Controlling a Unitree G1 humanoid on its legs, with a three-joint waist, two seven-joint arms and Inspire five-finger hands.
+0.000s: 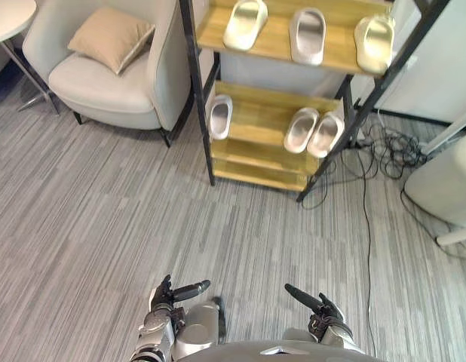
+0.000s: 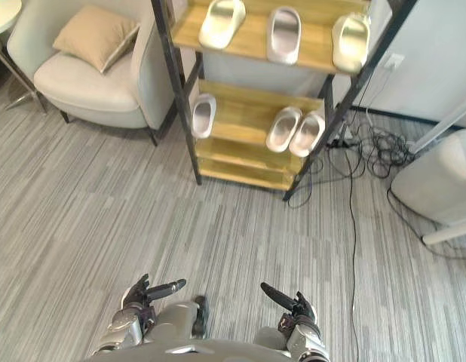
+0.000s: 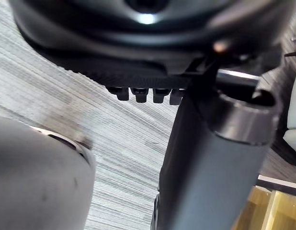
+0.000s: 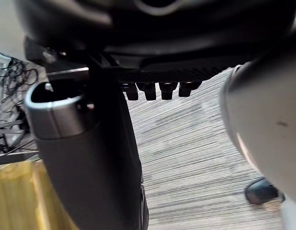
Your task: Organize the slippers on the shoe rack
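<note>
Head views: the shoe rack (image 1: pixel 259 124) stands ahead on the striped floor (image 1: pixel 105 226), well apart from both hands. Its upper shelf carries a cream slipper (image 1: pixel 245 23), a grey slipper (image 1: pixel 308 35) and a second cream slipper (image 1: pixel 374 43). The shelf below holds a single slipper (image 1: pixel 220 116) at its left end and a touching pair (image 1: pixel 301 130) towards the right. An armchair (image 1: pixel 105 90) with a tan cushion (image 1: pixel 111 38) sits left of the rack.

The wrist views add each hand's fingertip row and thumb against the floor. The right wrist view also catches a cable tangle (image 4: pixel 9 76).

Left hand (image 1: pixel 167 296) and right hand (image 1: pixel 322 309) hang low at the near edge, thumbs pointing inward towards each other. Fingers (image 3: pixel 143 93) are relaxed and apart, holding nothing, on both hands.
</note>
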